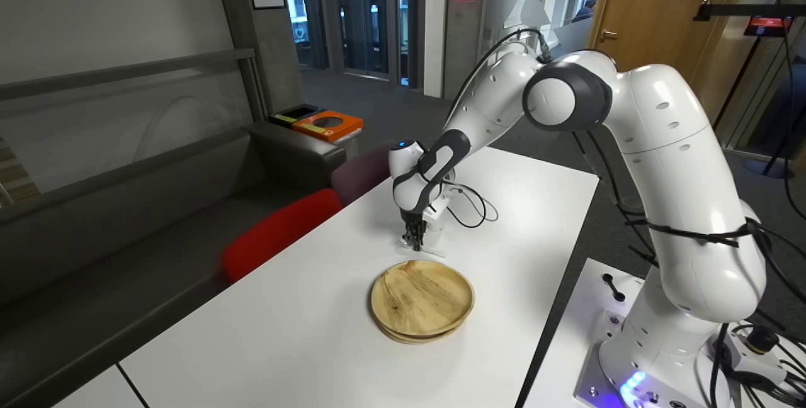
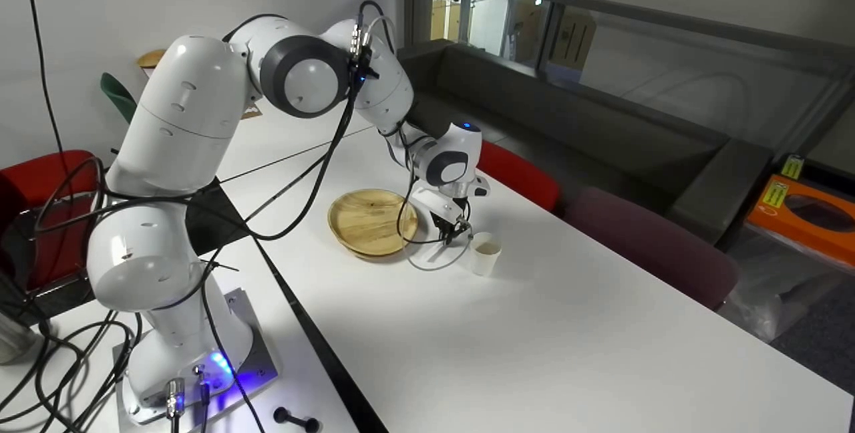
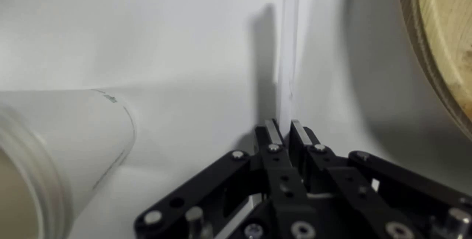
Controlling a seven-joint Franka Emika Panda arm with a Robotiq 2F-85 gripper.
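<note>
My gripper (image 3: 287, 125) points down at the white table, its fingers nearly together. A thin white strip (image 3: 288, 47) runs out from between the fingertips and fills the gap there. The strip also shows in an exterior view (image 1: 434, 252). Its shadow lies beside it; I cannot tell whether it touches the table. A white cup (image 2: 485, 256) stands upright beside the gripper and also shows in the wrist view (image 3: 81, 132). A stack of round wooden plates (image 1: 422, 301) lies on the gripper's other side, also in an exterior view (image 2: 373, 220) and the wrist view (image 3: 451, 28).
The white table (image 1: 283, 339) carries the plates and cup. A red chair (image 1: 280, 232) and a purple chair (image 2: 648, 246) stand along its far edge. A grey sofa (image 1: 126, 238) is behind them. Cables (image 2: 320, 172) hang from the arm and loop near the gripper.
</note>
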